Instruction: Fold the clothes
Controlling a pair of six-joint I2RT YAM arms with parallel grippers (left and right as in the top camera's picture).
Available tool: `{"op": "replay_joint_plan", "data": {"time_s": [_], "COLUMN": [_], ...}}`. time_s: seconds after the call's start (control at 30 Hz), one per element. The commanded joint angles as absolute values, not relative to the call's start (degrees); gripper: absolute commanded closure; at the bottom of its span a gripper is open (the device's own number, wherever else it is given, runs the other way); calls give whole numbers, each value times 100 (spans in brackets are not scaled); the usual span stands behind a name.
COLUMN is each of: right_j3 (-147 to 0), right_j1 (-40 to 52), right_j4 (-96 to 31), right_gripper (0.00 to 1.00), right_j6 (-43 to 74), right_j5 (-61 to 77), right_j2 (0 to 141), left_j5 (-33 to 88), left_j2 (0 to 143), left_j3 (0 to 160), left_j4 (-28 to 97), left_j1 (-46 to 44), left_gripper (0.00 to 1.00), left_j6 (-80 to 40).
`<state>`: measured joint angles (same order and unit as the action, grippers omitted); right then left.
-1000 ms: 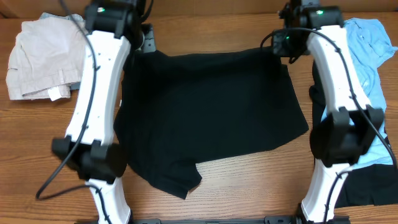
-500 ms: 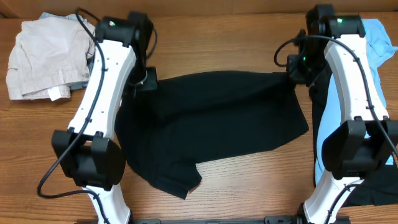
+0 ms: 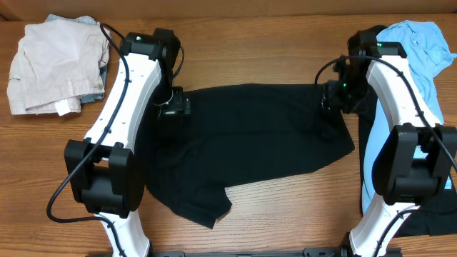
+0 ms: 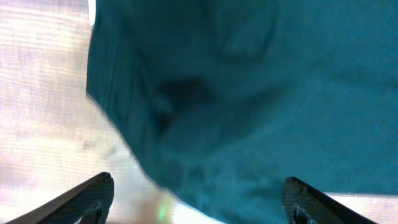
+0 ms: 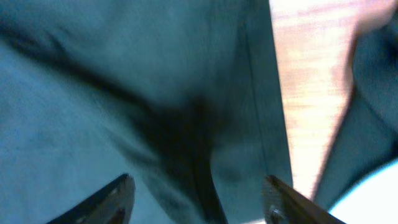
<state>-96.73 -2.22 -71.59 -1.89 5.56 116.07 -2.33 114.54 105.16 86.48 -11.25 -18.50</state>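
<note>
Left fingers (image 3: pixel 173 108), right fingers (image 3: pixel 333 96) seemingly spread over black garment (image 3: pixel 250 135)

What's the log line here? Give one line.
phase: folding | left gripper: open, at black garment far-left edge | right gripper: open, at far-right edge | blue shirt: crumpled, right side

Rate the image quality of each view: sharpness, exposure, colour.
Overhead: sharp and evenly lit, and the black garment reads true black. Left wrist: smeared by blur, the garment looks teal and the table is washed out. Right wrist: equally soft, with the same teal cast and the strip of table at right overexposed.
</note>
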Motion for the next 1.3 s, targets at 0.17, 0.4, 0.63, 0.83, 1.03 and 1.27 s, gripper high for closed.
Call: {"op": "replay_joint_plan", "data": {"time_s": [0.17, 0.4, 0.63, 0.83, 1.03, 1.27], "right_j3": [-9767, -9767, -9773, -9839, -10407, -11769], "right_j1": [-152, -202, -200, -242, -471, -718], "right_j4": [-5297, -5006, -4560, -3634, -3603, -5387], "right_gripper": [30, 42, 80, 96, 96, 10], "right_j6": [-325, -228, 121, 482, 622, 602], "right_j5": [381, 331, 231, 8, 8, 521], "right_j2": [12132, 12803, 12903, 12903, 12903, 12901], "left_j5": [-386, -639, -637, -626, -615, -126], "left_j2": [11539, 11603, 11618, 11666, 11830, 12409], "left_j3": [10545, 10545, 10532, 10385, 10374, 10374], "left_j4": [6989, 6862, 6831, 6622, 6493, 6475], "left_j1": [-1155, -1153, -1153, -1153, -1153, -1153], "left_gripper": [15, 19, 23, 24, 20, 35], "left_j6": [-1232, -1153, -1157, -1160, -1162, -1177]}}
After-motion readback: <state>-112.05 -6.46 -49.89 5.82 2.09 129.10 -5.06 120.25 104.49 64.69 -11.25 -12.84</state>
